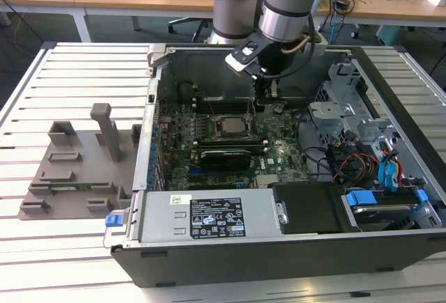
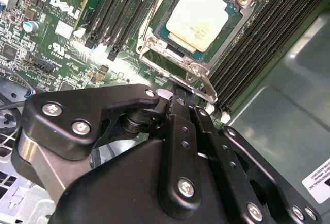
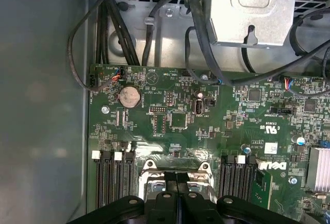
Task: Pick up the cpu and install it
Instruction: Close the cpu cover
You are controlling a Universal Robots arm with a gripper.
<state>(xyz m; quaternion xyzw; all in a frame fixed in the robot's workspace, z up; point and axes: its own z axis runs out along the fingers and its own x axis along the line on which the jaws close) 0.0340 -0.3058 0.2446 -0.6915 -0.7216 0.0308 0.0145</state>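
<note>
pincer [image 1: 270,92]: I'm seeing it clenched on nothing, fingertips pressing together, hanging low over the motherboard [image 3: 206,131] inside the open case [image 1: 279,261].
cpu [image 2: 198,18]: it's sitting flat in its socket, just ahead of the pincer tips and not touching them.
in the way: the socket frame [image 2: 203,82] edge is lying between the tips and the cpu.
memory slots [image 2: 260,44]: running along both sides of the socket, close to the pincer.
black card [image 1: 223,155]: lying beyond the cpu, well apart from the pincer.
cables [image 3: 206,44]: drooping by the drive cage [image 3: 252,7], on the pincer's side facing away from the cpu.
</note>
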